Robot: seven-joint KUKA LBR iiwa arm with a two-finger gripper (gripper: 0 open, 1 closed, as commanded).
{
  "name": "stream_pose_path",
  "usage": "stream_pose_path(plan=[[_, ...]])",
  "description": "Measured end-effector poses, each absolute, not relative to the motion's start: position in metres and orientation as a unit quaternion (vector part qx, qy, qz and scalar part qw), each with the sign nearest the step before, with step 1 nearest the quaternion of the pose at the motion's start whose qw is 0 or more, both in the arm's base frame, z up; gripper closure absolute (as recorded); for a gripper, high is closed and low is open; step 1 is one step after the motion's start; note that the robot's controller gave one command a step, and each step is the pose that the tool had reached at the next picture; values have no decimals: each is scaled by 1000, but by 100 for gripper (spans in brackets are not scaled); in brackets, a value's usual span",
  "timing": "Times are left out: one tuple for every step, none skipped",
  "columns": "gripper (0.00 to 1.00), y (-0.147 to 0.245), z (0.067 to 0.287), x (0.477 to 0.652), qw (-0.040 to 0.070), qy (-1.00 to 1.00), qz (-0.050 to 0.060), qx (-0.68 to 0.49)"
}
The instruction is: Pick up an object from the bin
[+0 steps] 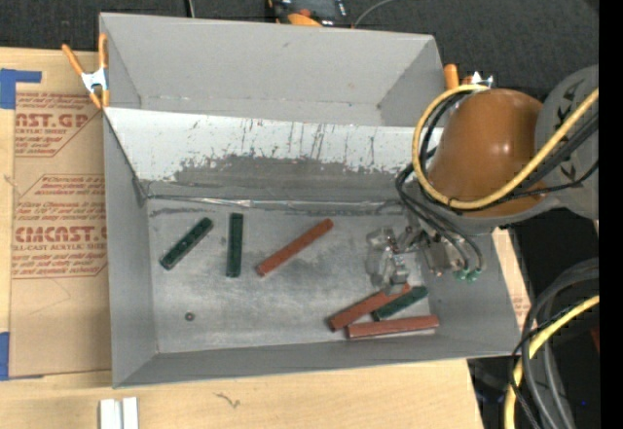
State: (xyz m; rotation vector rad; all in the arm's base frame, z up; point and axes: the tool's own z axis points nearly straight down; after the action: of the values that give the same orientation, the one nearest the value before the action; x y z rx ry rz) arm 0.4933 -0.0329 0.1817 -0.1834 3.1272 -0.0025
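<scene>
One raised camera looks obliquely down into the whole bin

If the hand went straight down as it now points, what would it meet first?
Most likely the short dark green stick lying by two red-brown sticks just beneath the hand, though depth is unclear.

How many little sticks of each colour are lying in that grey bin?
Green sticks: 3
Red-brown sticks: 3
Total: 6
</scene>
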Motion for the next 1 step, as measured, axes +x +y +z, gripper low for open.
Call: stream_pose_path(plan=[[0,-32,177,492,1,998,0,-59]])
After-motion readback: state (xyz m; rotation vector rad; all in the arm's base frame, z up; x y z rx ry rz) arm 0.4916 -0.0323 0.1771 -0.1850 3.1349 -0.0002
